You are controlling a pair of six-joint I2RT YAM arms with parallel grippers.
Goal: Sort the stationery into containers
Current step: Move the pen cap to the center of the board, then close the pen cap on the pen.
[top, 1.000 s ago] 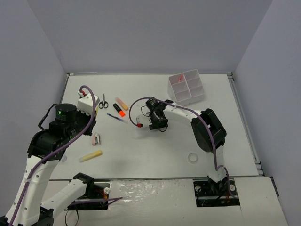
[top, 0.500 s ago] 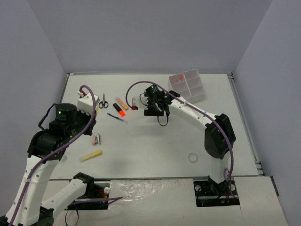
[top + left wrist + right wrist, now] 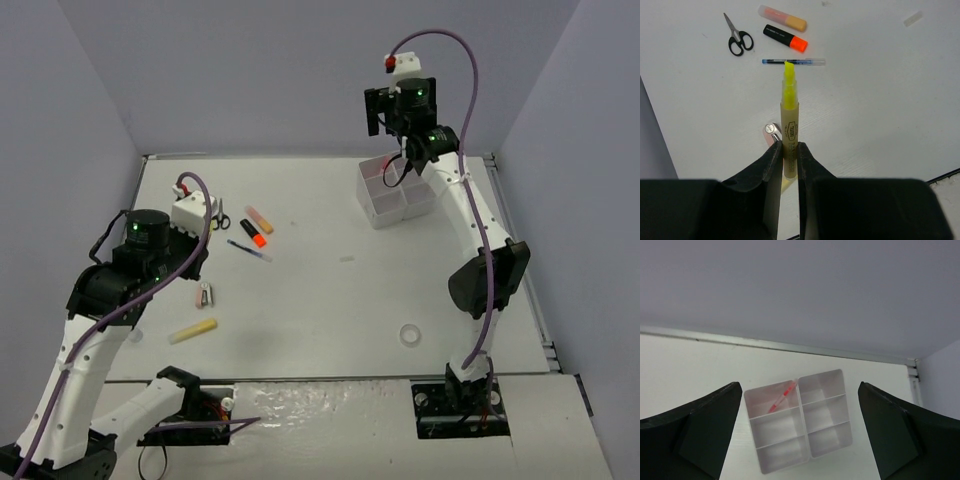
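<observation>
Pinched a yellow highlighter [image 3: 789,115] by one end in the left gripper [image 3: 786,150], jaws nearly closed, near the desk's [image 3: 330,290] left edge. Hung the right gripper [image 3: 800,387] wide open and empty over the box [image 3: 378,212] at the far right corner, pink pen [image 3: 781,397] inside its far-left compartment. Risked, likely, a slip or swing of the highlighter on the long carry, or a clash of arms over the box.

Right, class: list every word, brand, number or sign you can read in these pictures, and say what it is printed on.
Yellow highlighter held in the left gripper: dark print along the barrel, too small to read.
Orange-black highlighter: faint print on the black body, too blurred to read.
Nothing else shows readable text.
</observation>
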